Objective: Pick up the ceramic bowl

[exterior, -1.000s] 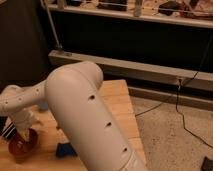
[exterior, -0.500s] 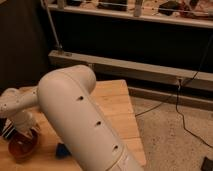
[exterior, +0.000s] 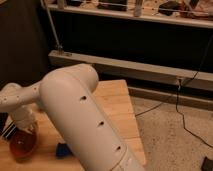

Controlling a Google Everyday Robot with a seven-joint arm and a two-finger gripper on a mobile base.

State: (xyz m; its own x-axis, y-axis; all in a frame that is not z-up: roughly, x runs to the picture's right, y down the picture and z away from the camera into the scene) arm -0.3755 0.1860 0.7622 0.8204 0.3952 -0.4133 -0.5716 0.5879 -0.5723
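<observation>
The white robot arm eats up most of the shot, a fat rounded link running from the bottom middle up and then bending off to the left. It hangs over a light wooden table that fills the near left part of the scene. On the right there's speckled floor with a black cable trailing across it, and along the far side sits a dark shelf unit with a metal rail at its base. The ceramic bowl is at the near left edge of the table, orange-red and glossy. The gripper comes down right at the bowl's far rim; can't tell whether it actually has the bowl or not. A small blue object peeks out just right of the bowl, partly hidden by the arm.
</observation>
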